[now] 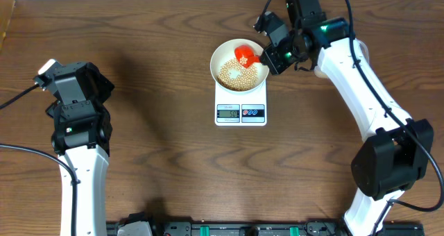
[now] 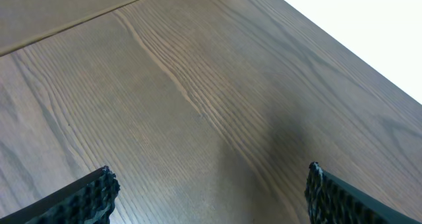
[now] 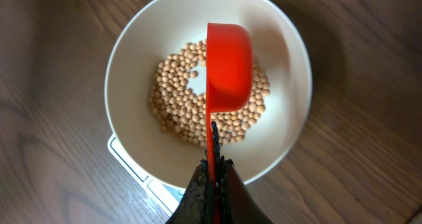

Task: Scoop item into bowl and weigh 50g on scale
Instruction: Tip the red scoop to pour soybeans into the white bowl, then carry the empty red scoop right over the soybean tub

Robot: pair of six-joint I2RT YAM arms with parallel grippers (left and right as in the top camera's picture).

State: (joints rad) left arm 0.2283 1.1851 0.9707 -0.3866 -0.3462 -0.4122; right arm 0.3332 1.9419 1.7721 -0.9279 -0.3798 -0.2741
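Note:
The white bowl (image 1: 223, 53) stands on the white scale (image 1: 241, 114) at the table's middle back. It holds a heap of tan beans (image 1: 239, 76). My right gripper (image 1: 272, 54) is shut on the handle of a red scoop (image 1: 245, 55), held over the bowl and turned on its side. In the right wrist view the gripper (image 3: 214, 168) pinches the scoop (image 3: 229, 66) above the beans (image 3: 173, 105) in the bowl (image 3: 135, 53), with a corner of the scale (image 3: 132, 163) below. My left gripper (image 2: 211, 191) is open and empty over bare wood at the left.
The left arm (image 1: 75, 111) stands at the left side of the table. The right arm (image 1: 361, 90) reaches from the right front to the bowl. The scale's display (image 1: 227, 112) is lit, its digits too small to read.

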